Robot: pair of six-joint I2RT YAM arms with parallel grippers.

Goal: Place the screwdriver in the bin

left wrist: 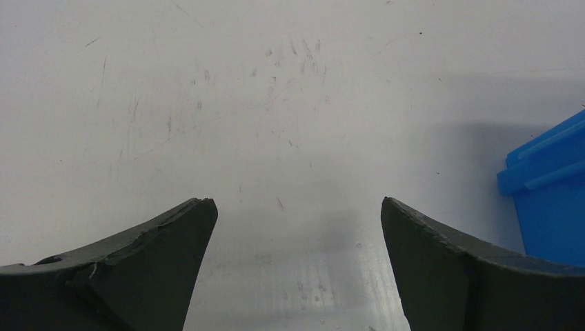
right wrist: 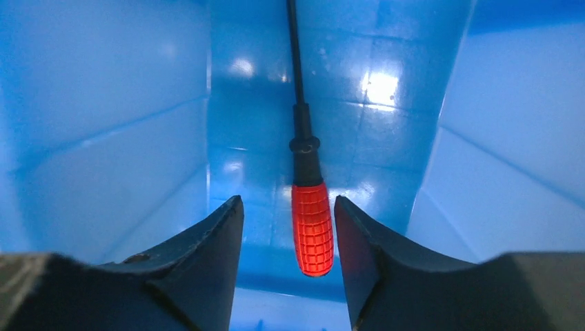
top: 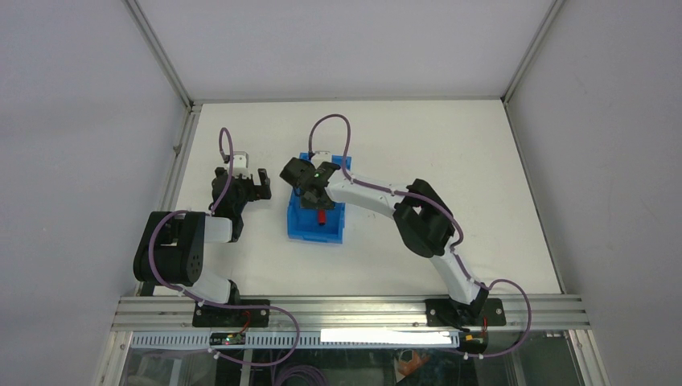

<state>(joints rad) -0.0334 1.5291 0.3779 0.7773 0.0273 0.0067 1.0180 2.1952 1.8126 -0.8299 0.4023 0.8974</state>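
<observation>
Right hand (right wrist: 288,201) is down inside the bin (right wrist: 103,138). Its jaws stand parted, with the screwdriver (right wrist: 312,234) between them. There is a clear gap on one side of the red handle and only a sliver on the other, so the handle is not clamped: open, gripping nothing.

The screwdriver is within the blue walls, red handle nearest the wrist camera and black shaft pointing away along the bin floor. Whether it rests flat on the floor I can't tell for sure. The top view shows red inside the bin, just under the hand. I judge the task essentially done.

Left hand (left wrist: 296,207) hovers over bare table (left wrist: 276,83), jaws wide apart with nothing between them. A bin corner is off to one side, well clear of the fingers.

Handling, as a judgement:
- The screwdriver is small, light and rigid, not fragile.
- The red handle is knurled with a grid pattern, so it should grip well, and it's the thickest part: take hold there, across the handle.
- The thin shaft is smooth and would likely slip or pivot if pinched.
- The bin is stiff plastic with glossy walls, and the screwdriver could slide on its floor.
- The walls sit close around the hand, so a straight lift out looks safest, to avoid dragging the bin.
</observation>
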